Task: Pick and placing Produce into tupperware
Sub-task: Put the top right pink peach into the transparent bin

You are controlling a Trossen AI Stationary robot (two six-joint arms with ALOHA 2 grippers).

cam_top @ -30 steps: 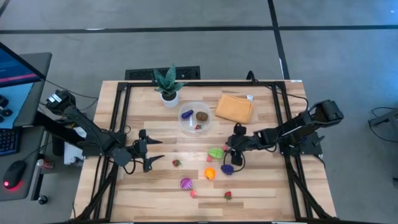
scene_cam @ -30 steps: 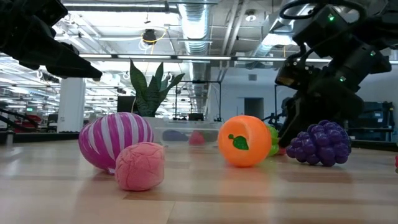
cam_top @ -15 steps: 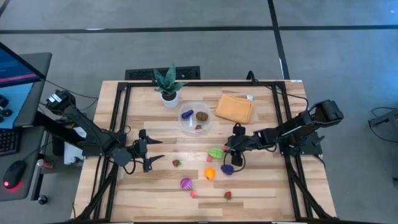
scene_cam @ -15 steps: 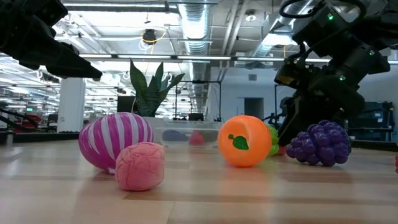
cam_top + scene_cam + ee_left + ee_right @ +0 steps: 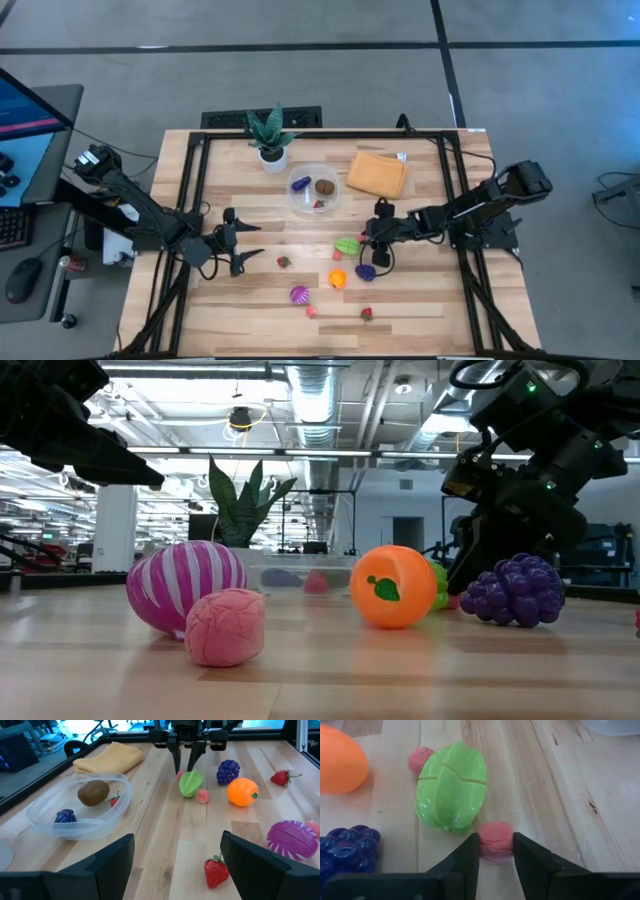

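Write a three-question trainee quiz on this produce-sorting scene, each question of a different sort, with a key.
1. True or false: the right gripper is closed on a small pink piece beside the green fruit.
2. How many items lie in the clear tub? A) one B) three C) five
3. Fill in: the left gripper waits with its fingers ____.

Key: 1 true; 2 B, a brown piece, a dark blue piece and a strawberry; 3 open.
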